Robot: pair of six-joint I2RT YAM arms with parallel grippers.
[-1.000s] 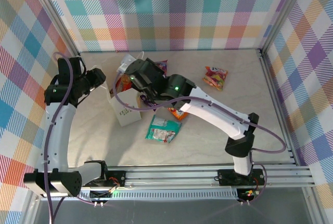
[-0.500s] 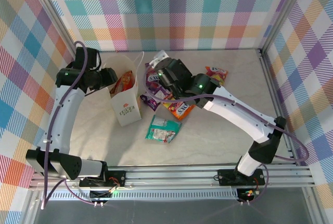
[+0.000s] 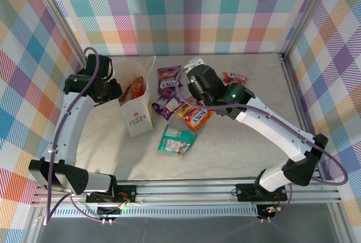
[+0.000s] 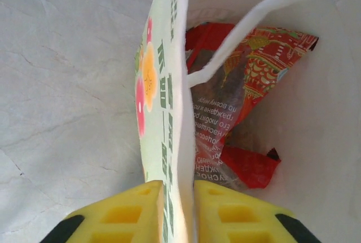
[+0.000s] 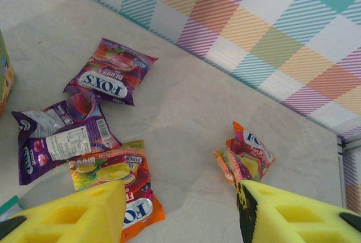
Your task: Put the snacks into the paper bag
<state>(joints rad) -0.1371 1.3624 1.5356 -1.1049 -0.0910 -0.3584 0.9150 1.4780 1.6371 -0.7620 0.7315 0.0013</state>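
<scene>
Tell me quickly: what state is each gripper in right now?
Left gripper: jaws closed on the wall of the paper bag.
Right gripper: jaws open, holding nothing.

Looks like a robotics lab test cell rather than a home or a shop. Walled on three sides by plaid panels [image 3: 197,12] in pastel colours, framed with bare aluminium posts [image 3: 304,20]. Floored with a pale, marble-look counter [image 3: 242,153]. Fitted along the near edge with a slotted aluminium rail [image 3: 192,189], carrying a white left arm [image 3: 65,130] and a white right arm [image 3: 271,127] with purple cables [image 3: 49,198] trailing. Set out with loose snacks [image 3: 194,116] beside a printed paper bag [image 3: 138,120].
</scene>
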